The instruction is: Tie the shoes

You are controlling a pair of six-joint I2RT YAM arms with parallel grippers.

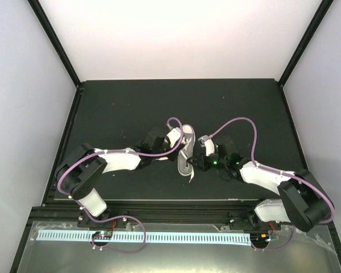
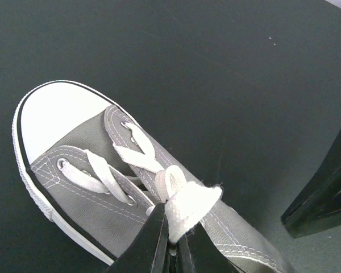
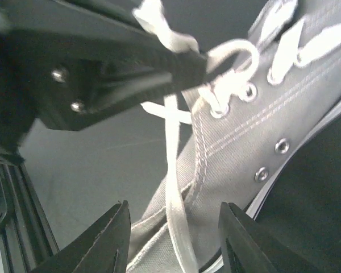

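Observation:
The grey sneaker (image 1: 186, 157) with white sole and toe cap lies mid-table between both arms. In the left wrist view the shoe (image 2: 96, 187) fills the lower left, toe cap at upper left. My left gripper (image 2: 174, 230) is shut on a folded loop of white lace (image 2: 190, 202) above the upper eyelets. It also shows in the top view (image 1: 178, 138). My right gripper (image 3: 173, 207) is open beside the shoe's side (image 3: 244, 148). A loose white lace strand (image 3: 175, 187) hangs between its fingers without being pinched. In the top view the right gripper (image 1: 198, 162) sits right of the shoe.
The black mat (image 1: 125, 108) covers the table, with a raised black frame (image 1: 62, 136) along its edges. The left gripper body (image 3: 96, 74) fills the right wrist view's upper left. A black part of the right arm (image 2: 324, 193) stands close at the right in the left wrist view.

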